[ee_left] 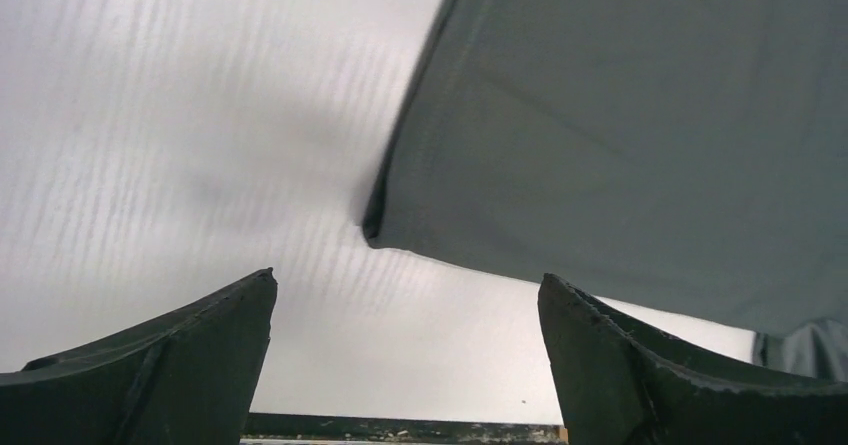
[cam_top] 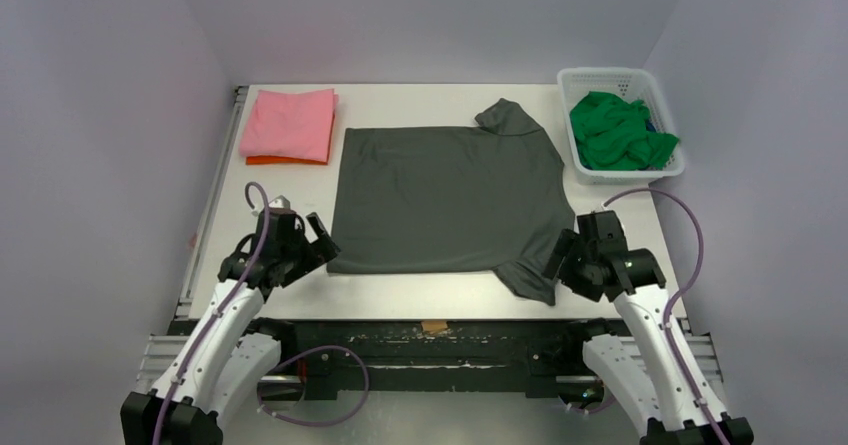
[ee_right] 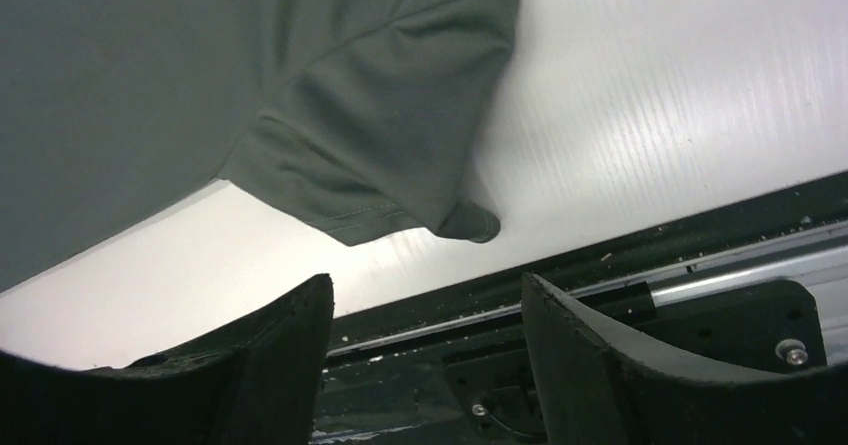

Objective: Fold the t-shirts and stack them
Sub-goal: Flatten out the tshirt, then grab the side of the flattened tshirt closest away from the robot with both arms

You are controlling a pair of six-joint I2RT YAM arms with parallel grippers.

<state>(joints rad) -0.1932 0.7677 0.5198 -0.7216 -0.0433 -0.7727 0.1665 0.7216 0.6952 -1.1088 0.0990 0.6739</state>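
A dark charcoal-grey t-shirt (cam_top: 450, 195) lies spread flat in the middle of the table, one sleeve at the far right and one at the near right. My left gripper (cam_top: 318, 242) is open and empty, just left of the shirt's near left corner (ee_left: 375, 227). My right gripper (cam_top: 560, 257) is open and empty, just right of the near sleeve (ee_right: 370, 155). A folded pink t-shirt (cam_top: 290, 123) lies on a folded orange one (cam_top: 285, 160) at the far left. A bright green t-shirt (cam_top: 620, 130) is bunched in the basket.
A white plastic lattice basket (cam_top: 577, 87) stands at the far right of the table. The table's near edge with a black rail (ee_right: 640, 265) runs just below both grippers. A rail runs along the table's left side (cam_top: 212, 195).
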